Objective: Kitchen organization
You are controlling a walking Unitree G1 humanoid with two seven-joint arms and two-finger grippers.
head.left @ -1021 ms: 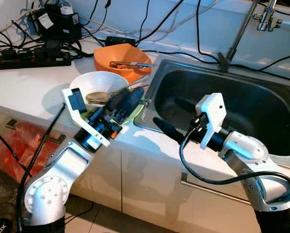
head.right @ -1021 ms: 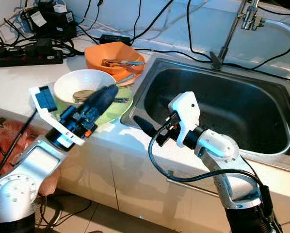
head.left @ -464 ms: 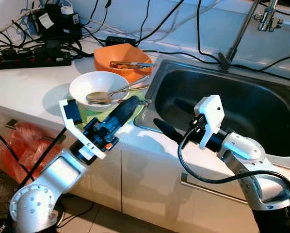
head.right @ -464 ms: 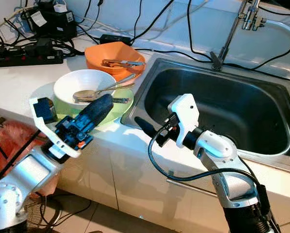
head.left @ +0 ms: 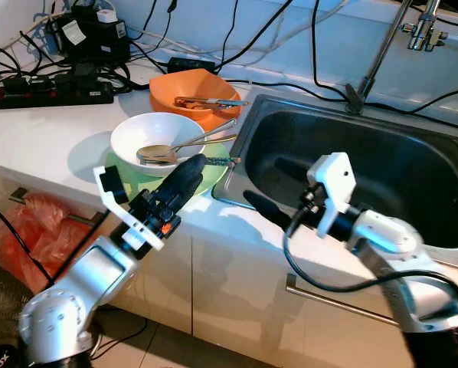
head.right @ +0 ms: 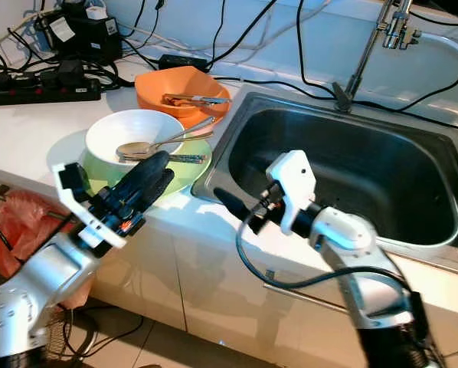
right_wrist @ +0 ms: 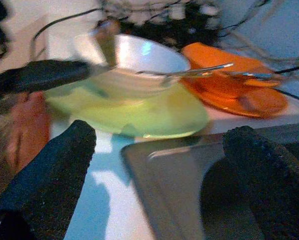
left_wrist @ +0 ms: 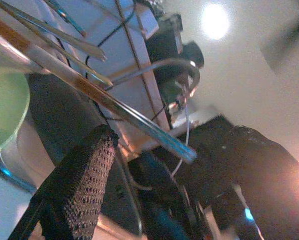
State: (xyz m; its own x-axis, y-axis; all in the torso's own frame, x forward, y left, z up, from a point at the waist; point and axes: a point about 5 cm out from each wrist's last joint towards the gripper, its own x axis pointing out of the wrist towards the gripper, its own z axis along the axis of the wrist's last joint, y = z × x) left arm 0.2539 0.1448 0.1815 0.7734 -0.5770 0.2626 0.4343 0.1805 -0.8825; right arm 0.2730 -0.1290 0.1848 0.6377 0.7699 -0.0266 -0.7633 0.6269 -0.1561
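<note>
Left end effector (head.left: pixel 184 175) lowered, over green plate (head.left: pixel 206 175)

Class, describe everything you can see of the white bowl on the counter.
The white bowl is round, glossy, ceramic-looking and upright. It sits on a light green plate left of the sink, in front of an orange bowl. Metal spoons lie in it, handles over its rim. The left gripper hovers near.
</note>
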